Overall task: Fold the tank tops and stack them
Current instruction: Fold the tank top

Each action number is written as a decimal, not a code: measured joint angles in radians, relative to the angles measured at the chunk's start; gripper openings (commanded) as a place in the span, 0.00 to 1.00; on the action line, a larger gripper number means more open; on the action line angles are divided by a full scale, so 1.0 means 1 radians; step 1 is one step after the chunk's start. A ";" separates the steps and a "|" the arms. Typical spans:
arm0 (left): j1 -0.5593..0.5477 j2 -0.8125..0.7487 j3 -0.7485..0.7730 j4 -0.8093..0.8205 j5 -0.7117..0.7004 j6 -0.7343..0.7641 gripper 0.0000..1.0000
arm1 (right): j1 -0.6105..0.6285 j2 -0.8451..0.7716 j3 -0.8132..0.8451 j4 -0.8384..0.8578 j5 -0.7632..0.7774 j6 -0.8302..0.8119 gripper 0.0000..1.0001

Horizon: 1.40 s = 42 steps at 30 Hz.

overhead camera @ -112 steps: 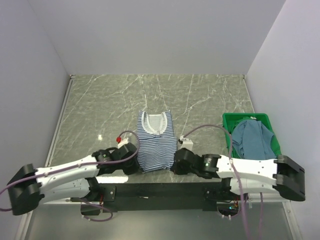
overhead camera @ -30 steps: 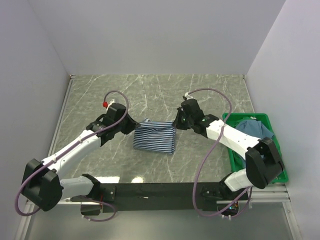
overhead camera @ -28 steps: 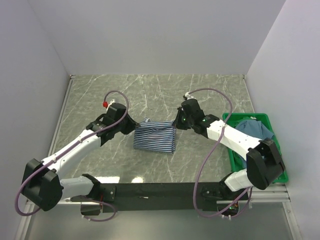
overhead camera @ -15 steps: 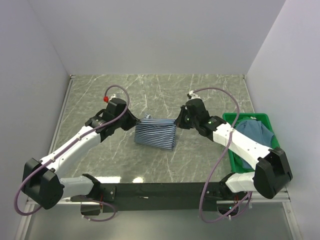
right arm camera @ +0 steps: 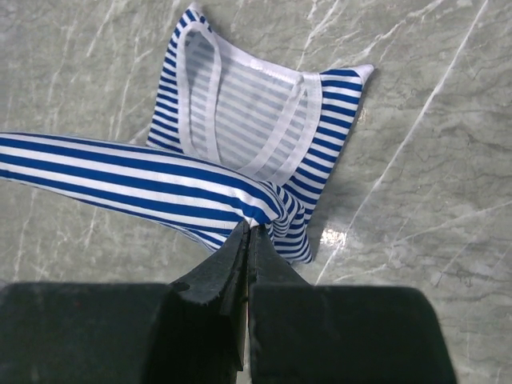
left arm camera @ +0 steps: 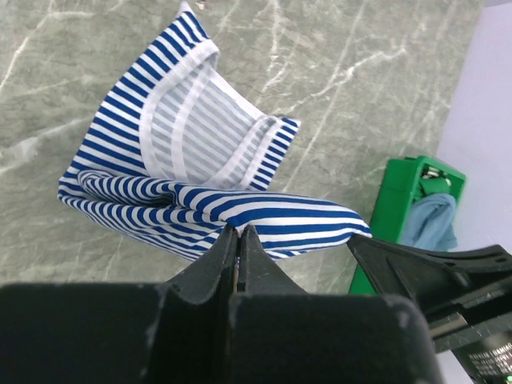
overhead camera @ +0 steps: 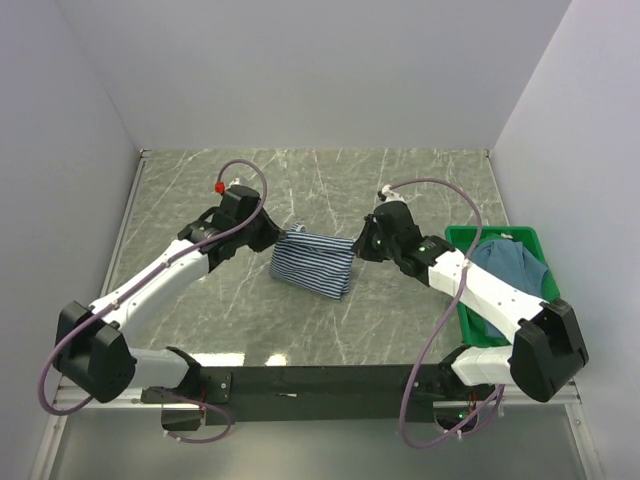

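The striped tank top (overhead camera: pixel 312 262) lies mid-table, its bottom hem lifted and carried over toward its white-trimmed neck. My left gripper (overhead camera: pixel 275 238) is shut on the hem's left corner; in the left wrist view the jaws (left arm camera: pixel 238 232) pinch the striped cloth (left arm camera: pixel 200 160). My right gripper (overhead camera: pixel 360 246) is shut on the right corner; in the right wrist view the jaws (right arm camera: pixel 250 230) pinch the fold (right arm camera: pixel 144 184) above the neck part (right arm camera: pixel 256 120). The teal-blue tank top (overhead camera: pixel 510 280) lies bunched in the crate.
A green plastic crate (overhead camera: pixel 458 245) stands at the table's right edge; it also shows in the left wrist view (left arm camera: pixel 400 200). The grey marble tabletop (overhead camera: pixel 400 190) is walled at the back and both sides.
Both grippers took the hem at the near edge, lifted it and carried it away from the bases over the top; in the last second the left one moved a little further back.
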 measured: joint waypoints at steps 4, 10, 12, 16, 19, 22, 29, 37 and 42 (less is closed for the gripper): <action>-0.006 -0.071 -0.037 0.001 0.005 -0.010 0.01 | 0.002 -0.055 -0.019 -0.004 -0.010 0.009 0.00; -0.029 -0.212 -0.103 -0.017 0.014 -0.039 0.01 | 0.031 -0.141 -0.042 -0.009 -0.014 0.025 0.00; -0.034 -0.220 -0.103 -0.018 0.013 -0.042 0.01 | 0.034 -0.150 -0.042 -0.013 -0.010 0.027 0.00; -0.034 -0.187 -0.096 -0.019 0.010 -0.041 0.01 | 0.034 -0.147 -0.042 -0.023 0.002 0.031 0.00; -0.034 -0.131 -0.071 -0.021 0.005 -0.034 0.01 | 0.032 -0.130 -0.042 -0.023 0.012 0.030 0.00; -0.033 -0.061 -0.024 -0.019 -0.009 -0.025 0.00 | 0.012 -0.094 -0.042 -0.020 0.007 0.031 0.00; 0.030 0.201 0.121 0.060 0.011 0.009 0.01 | -0.103 0.052 -0.021 0.045 -0.068 0.029 0.00; 0.145 0.581 0.306 0.220 0.100 0.064 0.32 | -0.222 0.404 0.196 0.114 -0.168 0.006 0.34; 0.200 0.705 0.367 0.294 0.144 0.082 0.52 | -0.261 0.499 0.266 0.080 -0.161 -0.021 0.55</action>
